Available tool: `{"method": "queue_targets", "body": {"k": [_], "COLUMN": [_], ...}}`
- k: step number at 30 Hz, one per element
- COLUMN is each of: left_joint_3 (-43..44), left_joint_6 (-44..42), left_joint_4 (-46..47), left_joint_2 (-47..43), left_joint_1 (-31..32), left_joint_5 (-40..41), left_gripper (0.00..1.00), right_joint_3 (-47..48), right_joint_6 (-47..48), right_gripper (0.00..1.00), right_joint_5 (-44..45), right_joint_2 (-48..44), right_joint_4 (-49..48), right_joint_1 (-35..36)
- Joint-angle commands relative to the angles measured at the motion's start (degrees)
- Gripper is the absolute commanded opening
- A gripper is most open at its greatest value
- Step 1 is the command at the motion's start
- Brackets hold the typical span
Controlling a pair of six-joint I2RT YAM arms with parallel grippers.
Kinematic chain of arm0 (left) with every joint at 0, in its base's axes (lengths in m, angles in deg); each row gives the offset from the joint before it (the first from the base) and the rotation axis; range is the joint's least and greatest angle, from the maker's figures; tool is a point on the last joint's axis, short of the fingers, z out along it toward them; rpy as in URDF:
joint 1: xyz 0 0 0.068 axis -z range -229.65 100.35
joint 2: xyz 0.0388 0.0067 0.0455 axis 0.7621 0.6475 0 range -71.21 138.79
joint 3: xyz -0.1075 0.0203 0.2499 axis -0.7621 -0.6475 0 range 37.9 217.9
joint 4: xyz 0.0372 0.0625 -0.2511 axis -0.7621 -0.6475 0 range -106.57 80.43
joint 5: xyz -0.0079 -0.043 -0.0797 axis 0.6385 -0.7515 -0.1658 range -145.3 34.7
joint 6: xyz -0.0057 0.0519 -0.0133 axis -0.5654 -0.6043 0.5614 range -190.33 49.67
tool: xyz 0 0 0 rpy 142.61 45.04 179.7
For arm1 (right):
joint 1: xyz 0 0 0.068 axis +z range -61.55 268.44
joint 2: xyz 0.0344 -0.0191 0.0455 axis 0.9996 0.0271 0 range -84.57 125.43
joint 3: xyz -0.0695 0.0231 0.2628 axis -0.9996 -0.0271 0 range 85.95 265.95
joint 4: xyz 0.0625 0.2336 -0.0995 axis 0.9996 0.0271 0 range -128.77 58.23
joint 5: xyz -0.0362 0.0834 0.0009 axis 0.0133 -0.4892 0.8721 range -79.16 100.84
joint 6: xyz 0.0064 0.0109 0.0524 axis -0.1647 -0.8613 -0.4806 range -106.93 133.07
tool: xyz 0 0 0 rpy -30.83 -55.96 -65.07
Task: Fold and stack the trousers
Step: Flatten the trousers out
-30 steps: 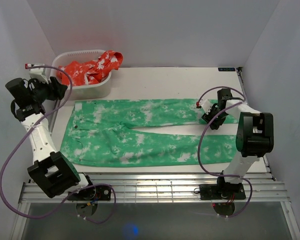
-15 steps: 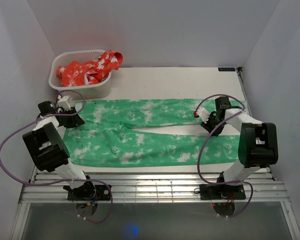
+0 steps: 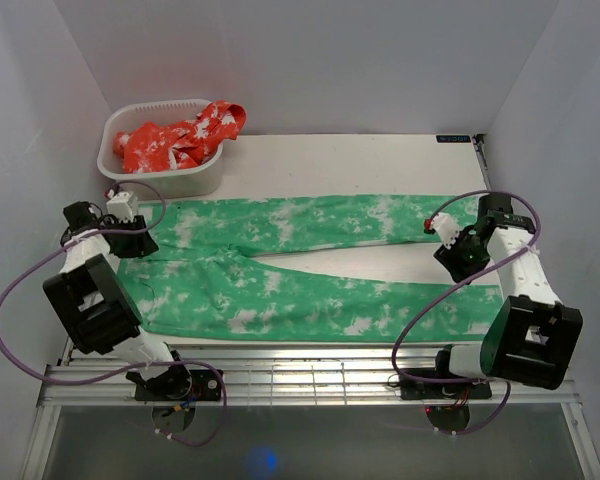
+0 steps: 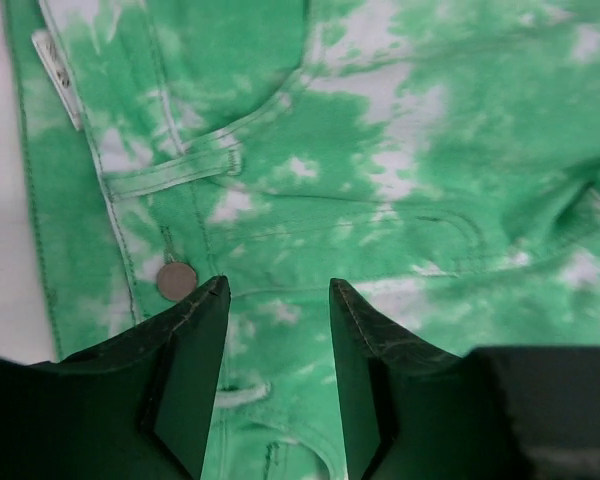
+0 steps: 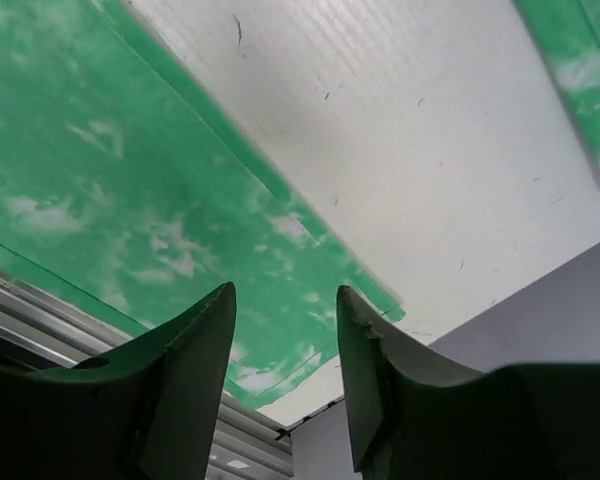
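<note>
The flat white table (image 3: pixel 360 160) carries the whole workpiece. The bright green fabric trousers with white tie-dye blotches (image 3: pixel 280 225) lie spread flat across it, waistband to the left and both long legs running right, parted in a narrow V. This flat layout appears to be the starting condition for the first fold; no fold is made yet. The white plastic basket (image 3: pixel 180 182) stands at the far left corner, just beyond the waistband, and holds a crumpled red patterned garment (image 3: pixel 180 135), apart from the work.

Each arm is posted at one end of the trousers, probably so that both ends can be lifted together. The left arm (image 3: pixel 85 290) is folded back on itself, its wrist low over the waistband. The right arm (image 3: pixel 525 280) reaches forward, its wrist between the two leg ends.

The left gripper (image 4: pixel 277 300) is released, jaws apart, gripping nothing, poised over the waistband beside the round metal button (image 4: pixel 175 281). The right gripper (image 5: pixel 285 295) is likewise released and empty, above bare table at one leg's hem (image 5: pixel 365 295).
</note>
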Motion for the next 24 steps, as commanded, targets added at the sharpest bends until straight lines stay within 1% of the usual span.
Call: {"method": "queue_targets", "body": {"k": [1,3,4,5,6,7,8,10,12,13,15,17,20,22,24], "left_joint_3": [2.36,1.13,0.52,-0.18,-1.76,-2.56,-3.52,-6.67,-9.06,-10.89,-11.7,-11.88,-11.36,-10.48,-8.72], "left_joint_6": [-5.76,-5.6,-4.64,-3.84,-3.05,-1.91,0.36,2.3,5.29,6.52,8.98,11.71,14.61,15.23,14.1], "left_joint_4": [-6.75,-7.91,-8.26,-8.35,-8.44,-8.09,-7.83,-6.34,-4.23,-1.44,0.78,3.94,7.02,8.0,6.95], "left_joint_2": [-11.26,-15.31,-16.45,-17.33,-18.3,-18.31,-18.05,-16.47,-15.24,-13.49,-10.76,-6.12,-1.19,0.49,1.12], "left_joint_1": [4.32,7.06,10.03,11.63,12.95,15.92,17.43,20.5,21.66,22.44,22.71,22.72,22.63,22.72,22.63], "left_joint_5": [-6.54,-8.56,-9.09,-10.4,-10.84,-11.11,-11.03,-10.15,-8.58,-7.52,-6.37,-1.99,3.99,7.59,5.69], "left_gripper": [0.56,0.57,0.57,0.57,0.57,0.57,0.57,0.54,0.52,0.51,0.5,0.45,0.43,0.42,0.42], "right_joint_3": [-3.77,-7.65,-9.49,-12.91,-14.33,-15.56,-17.58,-19.0,-20.05,-20.15,-20.32,-20.5,-21.03,-20.68,-19.89], "right_joint_6": [6.53,7.06,7.15,6.98,6.72,6.63,6.45,6.45,7.15,7.59,9.25,10.75,14.61,16.72,17.34], "right_gripper": [0.5,0.48,0.47,0.46,0.45,0.44,0.44,0.44,0.43,0.43,0.43,0.43,0.43,0.43,0.43], "right_joint_5": [-0.45,0.51,0.69,1.04,2.0,2.45,2.89,4.47,6.05,6.58,7.81,9.99,12.64,13.7,13.27], "right_joint_2": [-4.18,-5.77,-6.73,-6.92,-7.01,-6.66,-6.4,-4.82,-2.8,-2.09,-0.51,1.51,3.27,4.15,4.24], "right_joint_4": [10.49,10.59,9.89,8.93,6.57,5.42,4.19,0.67,-2.22,-2.94,-4.35,-6.1,-8.56,-9.18,-8.23], "right_joint_1": [-2.67,-2.77,-2.85,-2.85,-2.85,-2.85,-2.94,-3.64,-4.95,-5.48,-7.85,-9.61,-13.3,-15.59,-16.04]}}
